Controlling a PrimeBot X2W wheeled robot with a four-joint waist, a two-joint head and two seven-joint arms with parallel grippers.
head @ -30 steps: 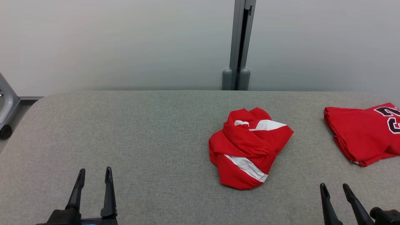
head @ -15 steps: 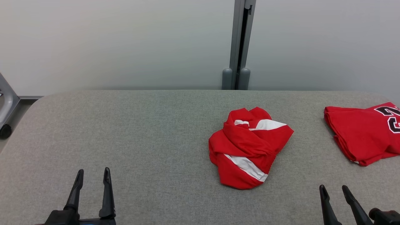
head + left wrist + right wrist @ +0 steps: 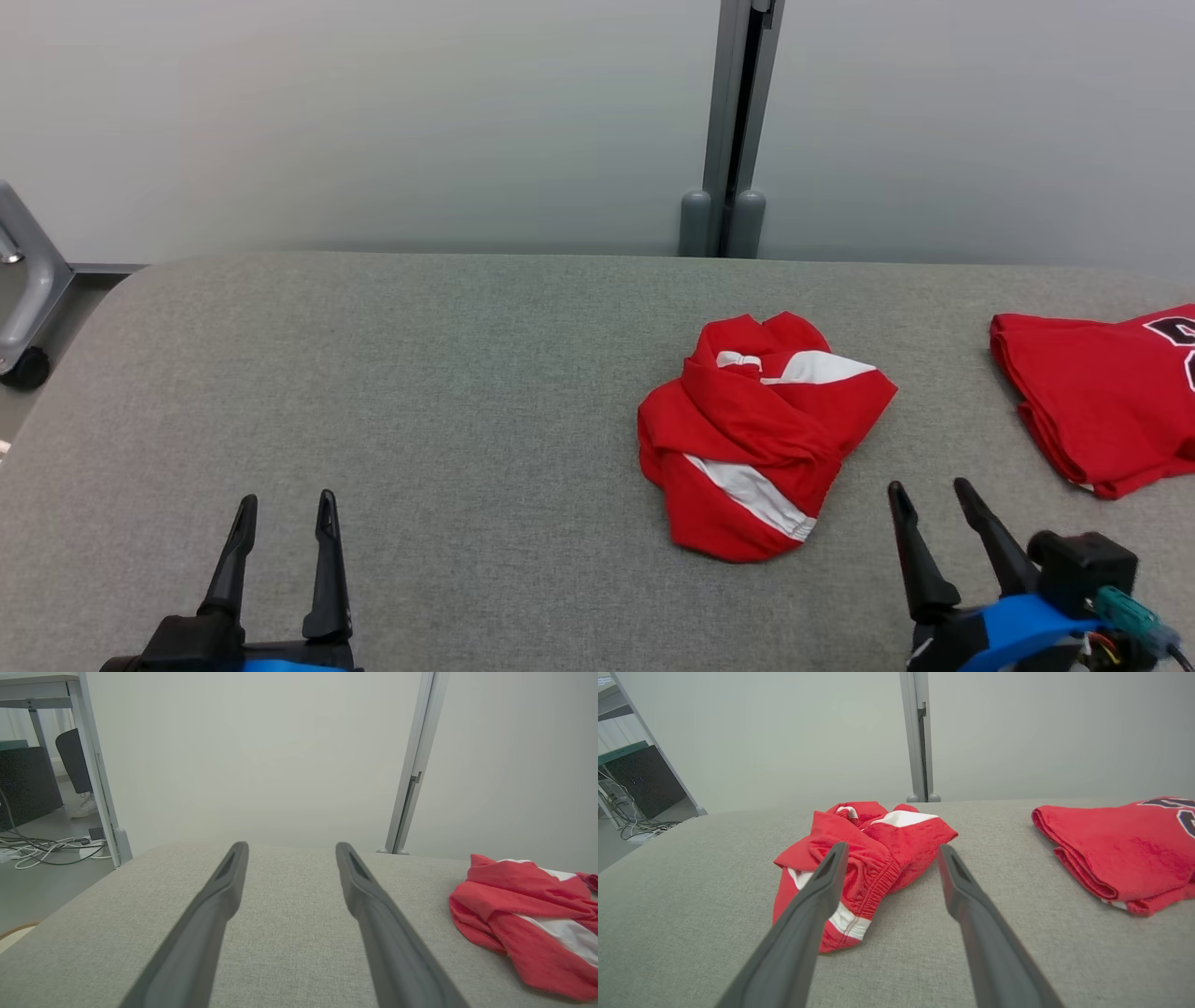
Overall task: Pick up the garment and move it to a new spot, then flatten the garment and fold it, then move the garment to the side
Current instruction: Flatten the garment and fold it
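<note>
Garment [image 3: 766, 434] pickup is only now getting under way, as I read it. Closest to me, my left gripper [image 3: 287, 499] is held level well above the grey table [image 3: 420, 392] with its fingers spread apart and nothing between them, about where it sat a second ago. My right gripper [image 3: 929, 485] is what changed: it has come forward and inward from the lower corner, so its blue housing now shows, and its fingers are also spread wide and empty. The head camera has swung a little as well, so I put the small drift of the whole scene down to that; the cloth itself has kept its shape. The crumpled red-and-white heap lies just ahead and to the left of the right fingertips, near but not touching, and well off to the right of the left gripper. Further ahead and to the right of the right gripper rests a folded red jersey [image 3: 1102, 392], apart from the heap. Beyond both stands a grey post [image 3: 742, 121]. I judge that the reach has begun and the grasp has not.
</note>
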